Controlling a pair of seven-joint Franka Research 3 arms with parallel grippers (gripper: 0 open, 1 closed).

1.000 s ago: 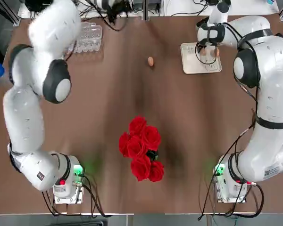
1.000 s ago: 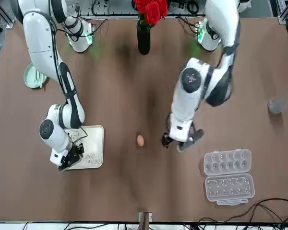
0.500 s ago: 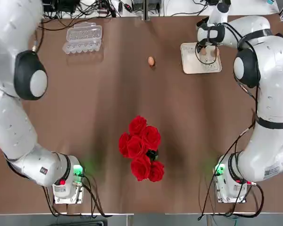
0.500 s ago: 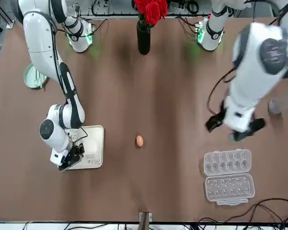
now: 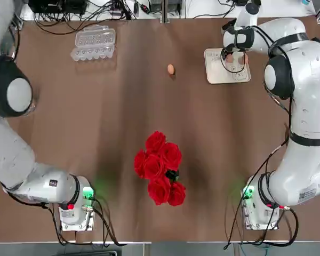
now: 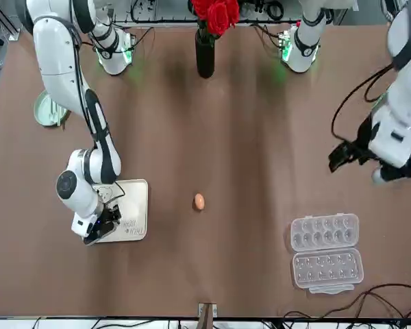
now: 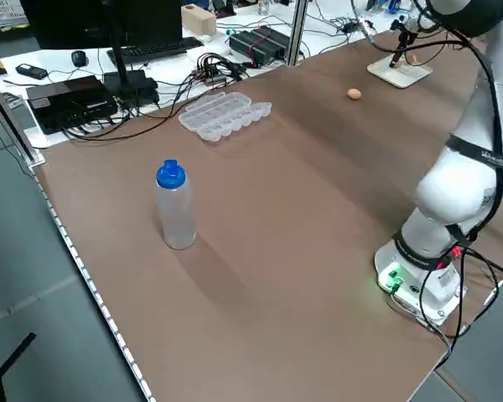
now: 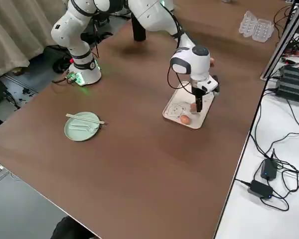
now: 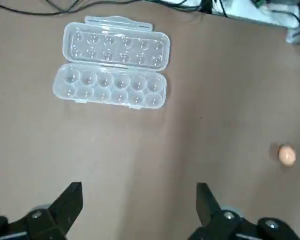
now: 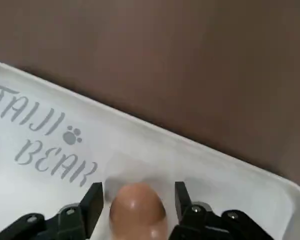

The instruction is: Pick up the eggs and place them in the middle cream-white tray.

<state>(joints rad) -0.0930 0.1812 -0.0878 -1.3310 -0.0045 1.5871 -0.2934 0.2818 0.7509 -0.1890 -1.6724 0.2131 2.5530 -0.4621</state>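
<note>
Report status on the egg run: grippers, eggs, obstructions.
Right gripper low over the cream-white tray, fingers astride an egg, another egg beside. Left gripper open, empty, high. One egg on the table; path unobstructed.

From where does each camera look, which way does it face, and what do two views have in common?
Top: overhead, looking down; both arms' bases low in frame.
Front: across the table, facing the robot.
Left side: raised, diagonal; water bottle near.
Right side: raised, diagonal; green plate near.
Left wrist: over the egg carton.
Right wrist: over the tray.
Top and front share the lone egg.
</note>
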